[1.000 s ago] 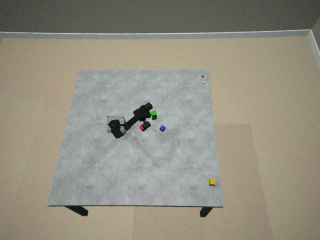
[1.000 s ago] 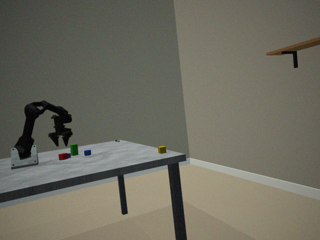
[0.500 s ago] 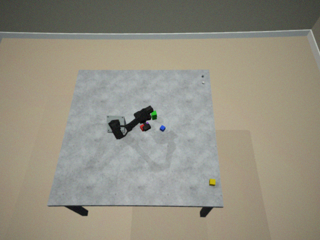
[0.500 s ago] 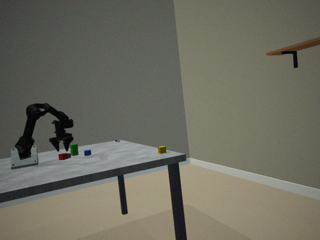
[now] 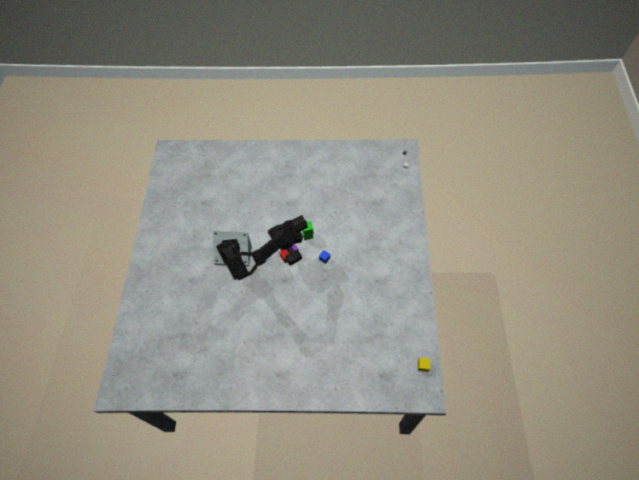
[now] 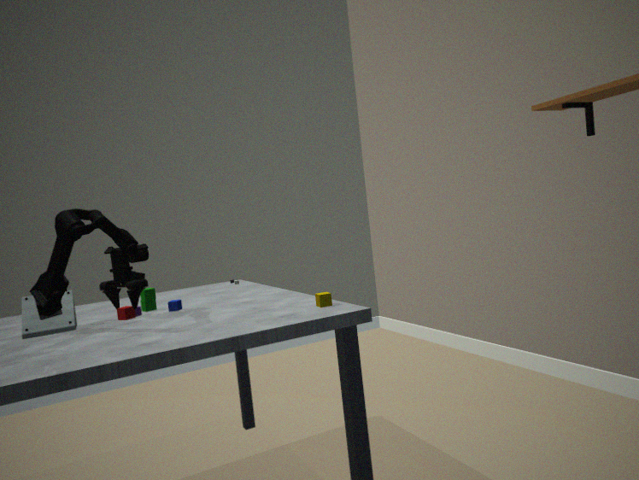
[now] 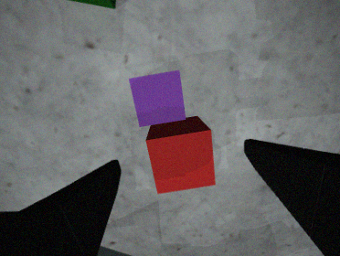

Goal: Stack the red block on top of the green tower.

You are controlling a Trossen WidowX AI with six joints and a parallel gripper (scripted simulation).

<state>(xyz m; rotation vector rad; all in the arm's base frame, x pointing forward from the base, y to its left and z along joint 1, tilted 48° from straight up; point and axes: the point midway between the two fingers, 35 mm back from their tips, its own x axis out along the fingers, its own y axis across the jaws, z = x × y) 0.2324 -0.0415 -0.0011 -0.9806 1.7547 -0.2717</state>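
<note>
The red block (image 5: pixel 283 254) (image 6: pixel 124 313) (image 7: pixel 181 157) lies on the grey table, touching a small flat purple block (image 5: pixel 295 248) (image 6: pixel 137 310) (image 7: pixel 157 97) just beyond it. The green tower (image 5: pixel 307 230) (image 6: pixel 148 299) stands upright a little farther off; only its edge (image 7: pixel 93 3) shows at the top of the wrist view. My gripper (image 6: pixel 124 297) (image 7: pixel 182 155) is open and empty. It hangs just above the red block, with one finger on each side of it, and does not touch it.
A blue block (image 5: pixel 324 255) (image 6: pixel 174 305) lies to the right of the green tower. A yellow block (image 5: pixel 424 364) (image 6: pixel 323 299) sits near the table's front right corner. Two tiny objects (image 5: pixel 405 159) lie at the far right corner. The arm's base plate (image 5: pixel 243 240) (image 6: pixel 47 322) is to the left.
</note>
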